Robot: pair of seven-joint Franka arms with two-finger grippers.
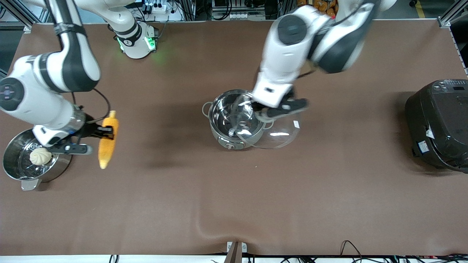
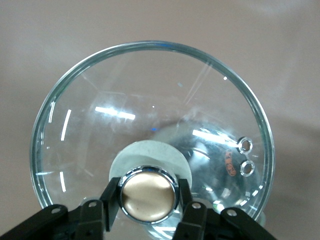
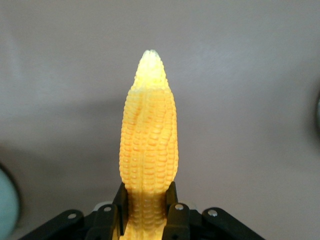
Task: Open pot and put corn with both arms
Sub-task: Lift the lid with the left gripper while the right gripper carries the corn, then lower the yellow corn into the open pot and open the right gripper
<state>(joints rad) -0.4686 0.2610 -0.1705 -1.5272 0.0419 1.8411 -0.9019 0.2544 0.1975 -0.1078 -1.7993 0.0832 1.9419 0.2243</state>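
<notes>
The grey pot [image 1: 218,135] stands open at the table's middle, its shiny steel inside bare. My left gripper [image 1: 265,113] is shut on the copper-coloured knob [image 2: 148,194] of the clear glass lid [image 1: 279,136]. It holds the lid tilted above the pot's rim, toward the left arm's end. The left wrist view shows the lid [image 2: 150,110] with a finger [image 2: 111,197] on each side of the knob. My right gripper [image 1: 104,132] is shut on the yellow-orange corn [image 1: 108,140] and holds it in the air beside the steamer pot. In the right wrist view the corn [image 3: 148,145] points away from the gripper [image 3: 148,206].
A perforated steel steamer pot [image 1: 18,162] with a white bun [image 1: 41,156] in it stands at the right arm's end. A large black rice cooker [image 1: 438,124] stands at the left arm's end. The brown table cover [image 1: 234,204] has a wrinkle near the front camera's edge.
</notes>
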